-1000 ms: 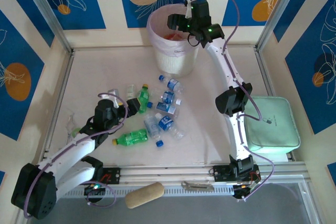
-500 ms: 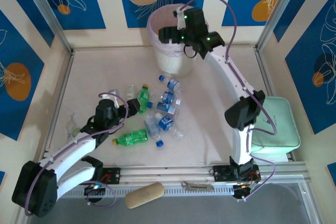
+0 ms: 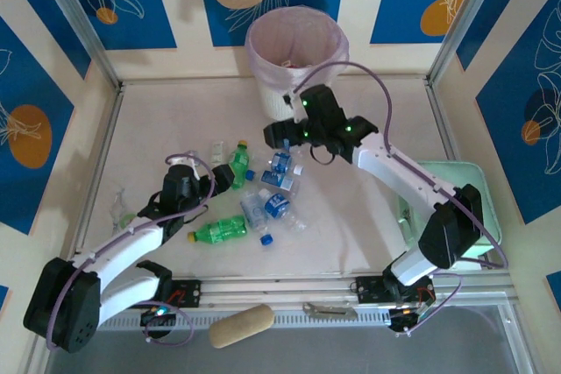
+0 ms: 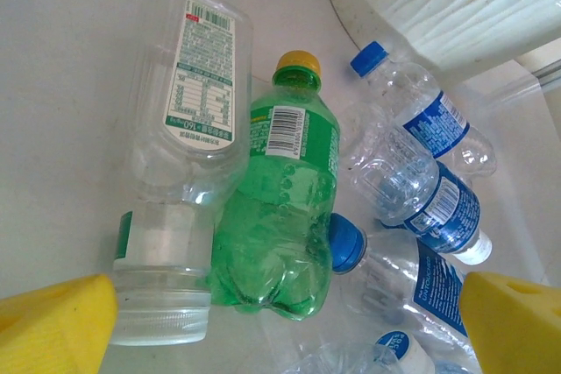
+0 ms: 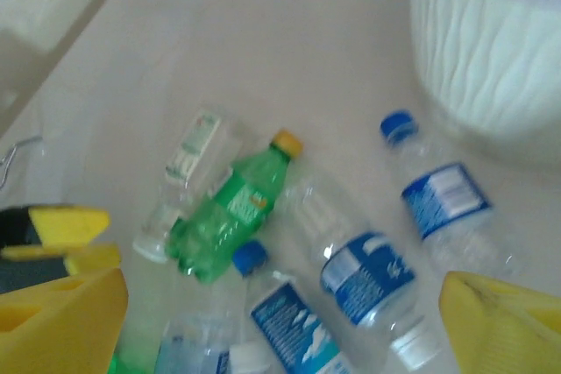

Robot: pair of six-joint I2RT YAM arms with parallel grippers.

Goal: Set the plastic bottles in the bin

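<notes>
The left gripper [image 4: 289,306] and right gripper [image 5: 282,317] hung with jaws apart, empty, over the plastic bottles [image 3: 276,204] mid-frame. A pick-up seemed in hand, which next called for lowering and closing on the green bottle [image 4: 285,208].

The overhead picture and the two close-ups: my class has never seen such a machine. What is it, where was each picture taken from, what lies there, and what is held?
It is a robot: two arms bolted at the near edge of a table. The wide picture comes from a fixed camera above and behind them. Each close-up comes from a camera on one wrist; the yellow blocks in its corners are that arm's own fingers. On the table lie small plastic bottles, some green, some clear with blue labels. At the back stands a white bin with a pink liner. A pale green tray sits at the right, a tan roll at the front. The left gripper and the right gripper hang open above the bottles, holding nothing.
</notes>
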